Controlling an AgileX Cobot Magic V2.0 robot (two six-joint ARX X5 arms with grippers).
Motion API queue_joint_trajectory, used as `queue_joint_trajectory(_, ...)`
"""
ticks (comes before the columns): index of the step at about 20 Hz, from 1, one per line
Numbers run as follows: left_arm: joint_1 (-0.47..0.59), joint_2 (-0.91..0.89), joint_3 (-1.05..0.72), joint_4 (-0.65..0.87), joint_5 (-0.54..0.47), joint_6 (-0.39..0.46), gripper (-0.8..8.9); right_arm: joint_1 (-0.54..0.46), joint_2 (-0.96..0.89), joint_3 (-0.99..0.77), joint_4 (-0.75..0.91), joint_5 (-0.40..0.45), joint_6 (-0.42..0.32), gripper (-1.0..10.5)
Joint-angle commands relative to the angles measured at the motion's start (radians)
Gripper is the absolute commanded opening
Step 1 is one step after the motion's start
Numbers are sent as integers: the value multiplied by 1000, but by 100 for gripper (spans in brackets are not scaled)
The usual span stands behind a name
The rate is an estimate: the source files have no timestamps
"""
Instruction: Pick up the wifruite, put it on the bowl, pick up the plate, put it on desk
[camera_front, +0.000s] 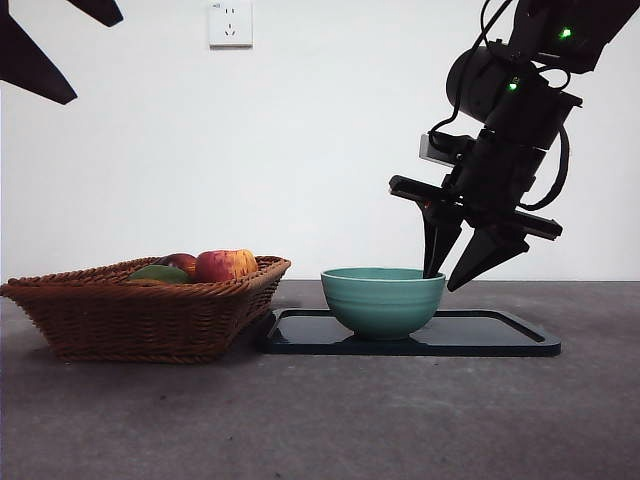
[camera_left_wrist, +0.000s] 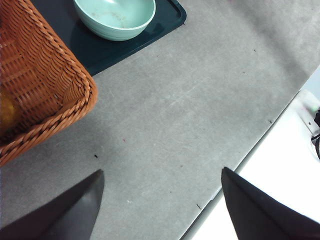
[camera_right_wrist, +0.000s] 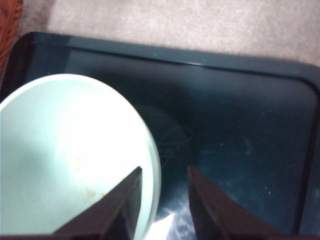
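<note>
1 bowl (camera_front: 383, 300), 1 tray (camera_front: 500, 335), 1 basket (camera_front: 140, 315), right gripper (camera_front: 457, 262) astride bowl rim.

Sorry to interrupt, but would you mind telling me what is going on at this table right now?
The right gripper is down at the large teal-green ceramic bowl, with its open fingers straddling the rim. The bowl stands on a dark rectangular tray and looks empty inside. Beside the tray, a brown wicker basket holds a red-yellow apple and other fruit. The left gripper hangs open above the dark grey desk, holding nothing.
</note>
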Motion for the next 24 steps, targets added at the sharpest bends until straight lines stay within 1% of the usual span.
queue_joint_trajectory(1,-5,7,13,3,3,13,374,5,27,22,14,5,-13,98)
queue_joint_trajectory(8,-5,7,13,3,3,13,374,5,27,22,13,4,-13,14)
queue_joint_trajectory(12,-5,7,13,3,3,13,374,5,19,22,35,1,-13,14)
queue_joint_trajectory(16,-5,7,13,1,3,13,374,9,-72,23,25,1,-13,14)
queue_joint_trajectory(20,-5,7,13,-2,3,12,374,13,-207,23,-63,-3,-17,14)
queue_joint_trajectory(24,-5,7,13,-2,3,12,374,47,-369,23,-227,1,-63,14)
